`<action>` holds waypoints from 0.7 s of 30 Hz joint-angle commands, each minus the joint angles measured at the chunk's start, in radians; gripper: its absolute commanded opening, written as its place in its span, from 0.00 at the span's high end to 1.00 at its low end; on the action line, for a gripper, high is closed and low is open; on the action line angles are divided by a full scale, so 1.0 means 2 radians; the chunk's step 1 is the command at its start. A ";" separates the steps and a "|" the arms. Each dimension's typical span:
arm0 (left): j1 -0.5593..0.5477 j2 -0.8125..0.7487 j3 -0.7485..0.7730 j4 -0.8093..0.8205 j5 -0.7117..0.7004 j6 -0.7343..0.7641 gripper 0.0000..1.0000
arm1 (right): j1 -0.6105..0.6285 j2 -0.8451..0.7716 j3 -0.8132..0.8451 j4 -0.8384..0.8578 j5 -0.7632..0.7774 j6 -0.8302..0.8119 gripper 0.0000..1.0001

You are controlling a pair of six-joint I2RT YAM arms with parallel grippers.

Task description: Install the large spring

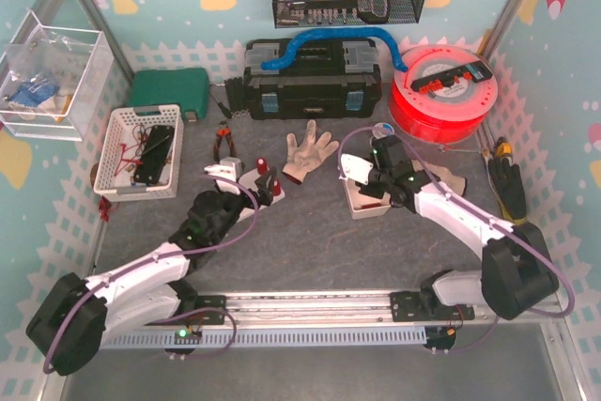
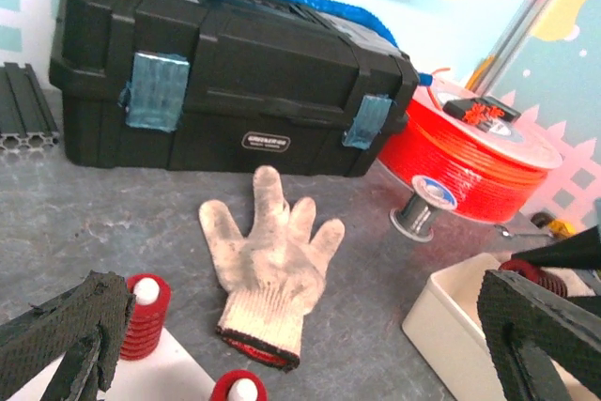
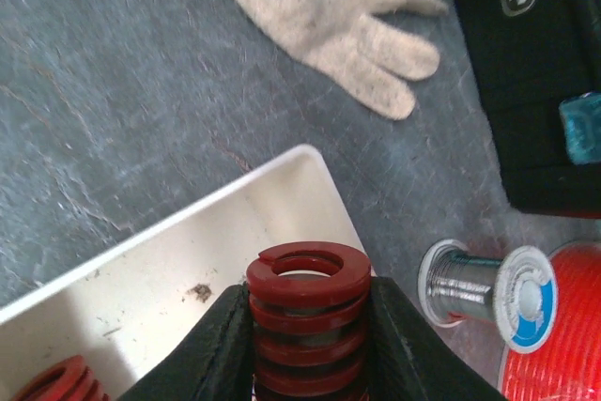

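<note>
So the right wrist cam is the only one that really shows the grab: the right gripper (image 3: 310,331) has its pads narrowed onto the large spring (image 3: 308,279), which stands upright between them, just above the white tray (image 3: 188,260). It also shows a second red spring (image 3: 56,387) lying in the tray's corner, which I can't make out from the top view. From above you mostly just see that arm's head parked over the tray, so no way to judge the grip there. The left wrist cam gives the other half: the left gripper (image 2: 300,335) is spread wide with nothing in it, hovering near a white base (image 2: 178,368) with two red springs sitting on pegs, one (image 2: 146,312) farther back and one (image 2: 239,387) nearer the lens. Count so far: four red springs total, one tray, one base. Between the two arms lies one dirty white glove (image 1: 307,152), flat on the mat, fingers pointing at the black toolbox (image 1: 313,82) with a blue hose (image 1: 329,42) draped over it. One little solder spool (image 3: 488,288) sits just beside the big red filament reel (image 1: 441,91). Off to the left there's a white basket (image 1: 117,152), a green case (image 1: 169,91) and red-handled pliers (image 1: 223,143), and a black-and-yellow glove (image 1: 504,180) far right, all well clear of both grippers.
</note>
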 commanded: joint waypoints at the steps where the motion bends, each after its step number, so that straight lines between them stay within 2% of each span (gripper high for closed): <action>1: 0.001 0.017 0.006 0.012 0.038 -0.006 0.01 | 0.019 -0.049 -0.022 0.062 -0.020 0.036 0.86; 6: 0.001 0.031 0.010 0.027 0.108 -0.022 0.07 | 0.053 -0.093 -0.055 0.139 -0.071 0.070 0.87; 11: 0.001 0.045 0.015 0.047 0.173 -0.059 0.25 | 0.083 -0.113 -0.093 0.245 -0.065 0.125 0.88; 15: 0.000 0.056 0.047 0.021 0.233 -0.080 0.38 | 0.107 -0.117 -0.131 0.318 -0.049 0.152 0.88; 18: -0.008 0.062 0.072 -0.011 0.260 -0.088 0.40 | 0.118 -0.117 -0.159 0.367 -0.049 0.171 0.88; 21: -0.023 0.071 0.109 -0.051 0.263 -0.074 0.35 | 0.123 -0.120 -0.191 0.417 -0.067 0.187 0.89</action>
